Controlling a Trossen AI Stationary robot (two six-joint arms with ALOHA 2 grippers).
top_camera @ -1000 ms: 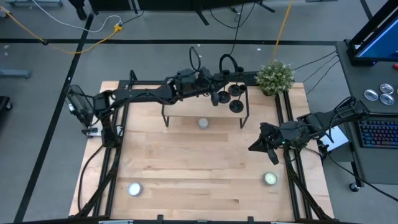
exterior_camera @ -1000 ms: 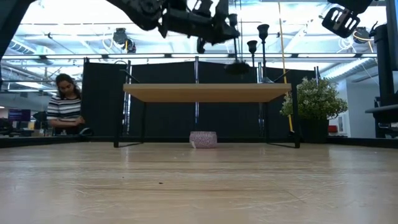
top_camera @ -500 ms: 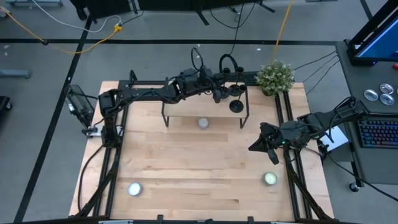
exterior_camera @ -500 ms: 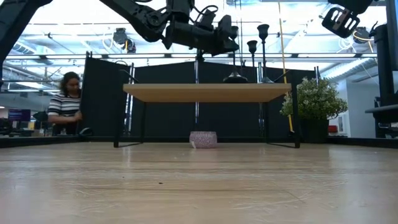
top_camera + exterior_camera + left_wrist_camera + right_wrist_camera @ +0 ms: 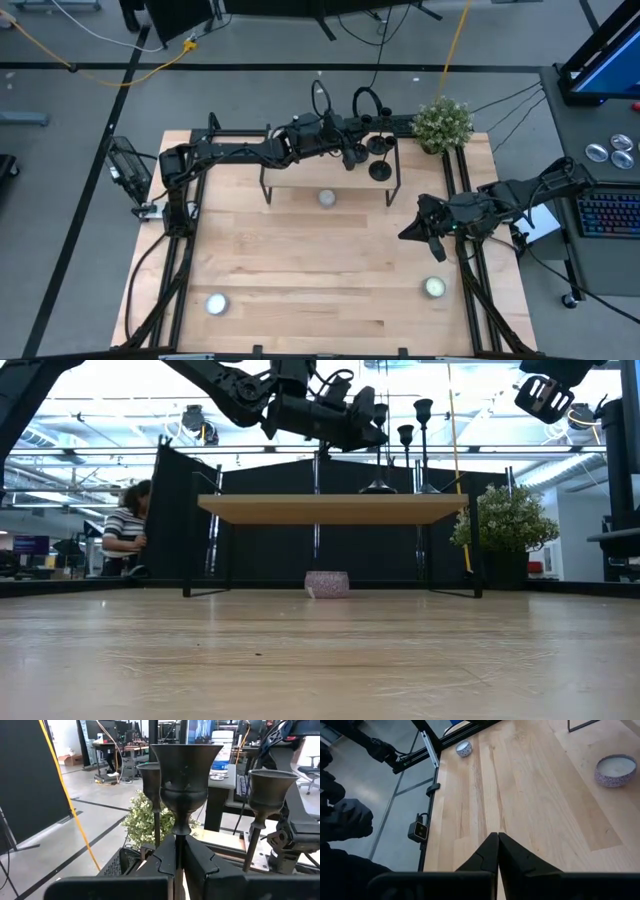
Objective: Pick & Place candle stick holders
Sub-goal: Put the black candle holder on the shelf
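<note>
Black candle stick holder (image 5: 186,780) stood clamped by stem in left gripper (image 5: 179,851) above raised shelf (image 5: 330,508), beside two others. Steady, upright carry looked advisable. Right gripper (image 5: 498,845) waited shut, empty, near table's right edge.

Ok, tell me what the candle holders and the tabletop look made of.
Candle holders: probably metal with a dark, dull bronze-like finish; soft sheen on the cups, thin rigid stems. Tabletop: light wood boards with visible grain and seams, matte.
</note>
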